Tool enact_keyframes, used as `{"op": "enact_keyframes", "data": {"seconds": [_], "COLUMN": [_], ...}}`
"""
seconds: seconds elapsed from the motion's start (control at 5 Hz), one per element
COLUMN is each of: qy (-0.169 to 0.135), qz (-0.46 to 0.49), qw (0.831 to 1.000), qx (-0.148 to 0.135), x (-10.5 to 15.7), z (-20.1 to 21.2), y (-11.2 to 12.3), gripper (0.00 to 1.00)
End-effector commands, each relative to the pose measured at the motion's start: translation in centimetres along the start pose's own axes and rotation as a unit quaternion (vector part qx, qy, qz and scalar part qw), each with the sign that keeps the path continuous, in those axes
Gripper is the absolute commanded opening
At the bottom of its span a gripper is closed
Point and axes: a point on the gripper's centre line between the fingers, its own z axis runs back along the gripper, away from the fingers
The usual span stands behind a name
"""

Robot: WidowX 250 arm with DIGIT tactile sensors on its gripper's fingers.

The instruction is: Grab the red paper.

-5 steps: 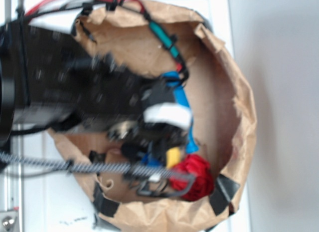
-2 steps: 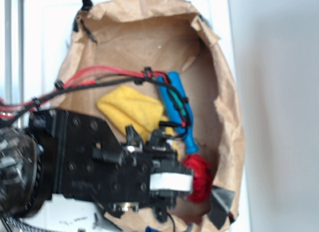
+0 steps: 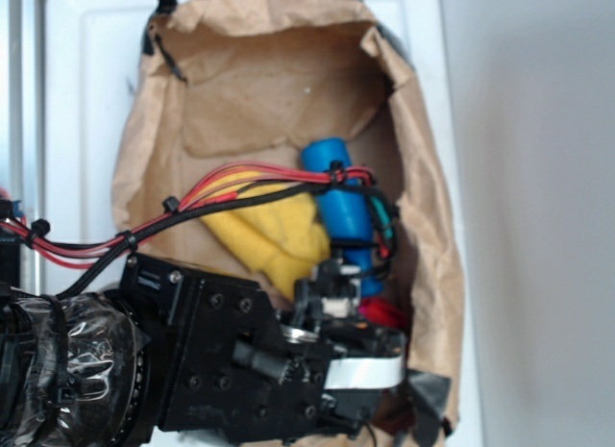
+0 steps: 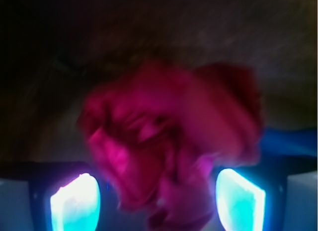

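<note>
The red paper (image 4: 169,141), a crumpled wad with many folds, fills the middle of the wrist view, blurred. My gripper (image 4: 157,186) is open, and the wad's lower part sits between its two glowing pads (image 4: 74,203). There is a dark gap beside the left pad, while the right pad lies close against the paper. In the exterior view only a sliver of the red paper (image 3: 389,314) shows, at the bag's lower right. The arm's black wrist block (image 3: 288,370) covers the rest and hides the fingers.
A brown paper bag (image 3: 259,91) lies open and walls in everything. Inside it, a blue bottle (image 3: 338,209) lies just above the red paper, with a yellow cloth (image 3: 274,231) to its left. Red and black cables (image 3: 221,192) cross the cloth.
The arm has swung from the upper bag down to its lower right corner. It now covers most of the red paper and has uncovered the yellow cloth and the blue bottle.
</note>
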Motion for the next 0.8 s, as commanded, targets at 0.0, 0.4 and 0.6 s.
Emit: {"op": "enact_keyframes", "data": {"seconds": [0.0,0.4,0.6], "qy": [-0.069,-0.083,-0.095], "qz": [0.065,0.075,0.069], "qw": [0.995,0.991,0.991], "qx": [0.031,0.066,0.067], "x": [5.6,4.7,4.2], "z": [1.7,0.9,1.1], "y": [0.7,0.9,1.1], "gripper": [1.00,0.00,0.00]}}
